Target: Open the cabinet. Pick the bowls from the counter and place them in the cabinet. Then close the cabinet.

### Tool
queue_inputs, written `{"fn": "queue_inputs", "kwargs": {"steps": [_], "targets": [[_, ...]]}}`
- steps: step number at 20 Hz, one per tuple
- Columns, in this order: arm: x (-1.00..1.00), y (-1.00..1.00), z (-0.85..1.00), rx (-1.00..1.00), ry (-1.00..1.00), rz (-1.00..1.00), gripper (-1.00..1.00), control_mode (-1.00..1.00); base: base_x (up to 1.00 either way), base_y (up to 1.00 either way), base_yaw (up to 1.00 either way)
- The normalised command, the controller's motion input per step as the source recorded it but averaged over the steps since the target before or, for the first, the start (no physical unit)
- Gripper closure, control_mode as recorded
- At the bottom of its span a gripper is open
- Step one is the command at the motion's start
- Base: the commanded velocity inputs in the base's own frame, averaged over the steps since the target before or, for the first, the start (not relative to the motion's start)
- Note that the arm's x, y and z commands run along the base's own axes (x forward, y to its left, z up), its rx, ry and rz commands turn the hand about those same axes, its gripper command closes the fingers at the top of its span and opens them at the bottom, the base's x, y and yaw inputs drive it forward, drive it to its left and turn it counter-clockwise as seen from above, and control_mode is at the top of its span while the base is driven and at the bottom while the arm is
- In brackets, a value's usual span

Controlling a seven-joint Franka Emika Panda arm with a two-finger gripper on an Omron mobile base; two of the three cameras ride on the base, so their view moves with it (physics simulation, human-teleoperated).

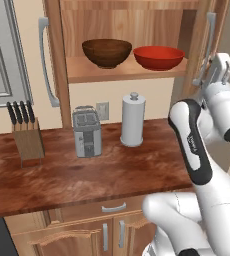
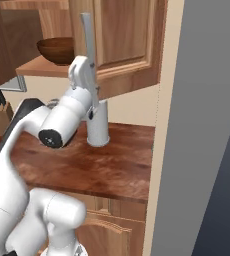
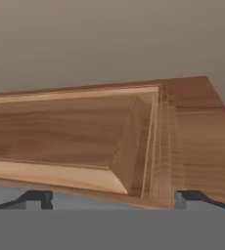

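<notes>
While open, cabinet [image 1: 127, 70] medium-brown, bowls [image 1: 107, 52] shelved

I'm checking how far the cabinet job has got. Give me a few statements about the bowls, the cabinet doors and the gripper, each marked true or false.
1. Both bowls sit on the cabinet shelf. True: the brown wooden bowl and the red bowl stand side by side there.
2. The cabinet is shut. False: both doors stand open.
3. The gripper is at the right door's handle, jaws open. True.
4. A bowl remains on the counter. False: it holds a toaster, a paper towel holder and a knife block.
5. The red bowl is left of the brown one. False: it is right.
</notes>
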Motion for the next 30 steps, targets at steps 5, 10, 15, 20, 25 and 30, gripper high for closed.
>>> {"fn": "queue_inputs", "kwargs": {"steps": [5,10,15,20,25,30], "targets": [[0.61,0.41,0.00,0.00,-0.06,0.00,-1.00,-1.00,0.00,0.00,0.00],[0.74,0.11,0.00,0.00,0.00,0.00,-1.00,-1.00,0.00,0.00,0.00],[1.00,0.08,0.00,0.12,0.10,0.04,-1.00,-1.00,0.00,0.00,0.00],[1.00,0.21,0.00,0.24,0.08,0.13,-1.00,-1.00,0.00,0.00,0.00],[0.88,0.19,-0.02,0.22,0.05,0.14,-1.00,-1.00,0.00,0.00,0.00],[0.88,0.12,-0.12,0.13,0.00,0.11,-1.00,-1.00,0.00,0.00,0.00]]}}
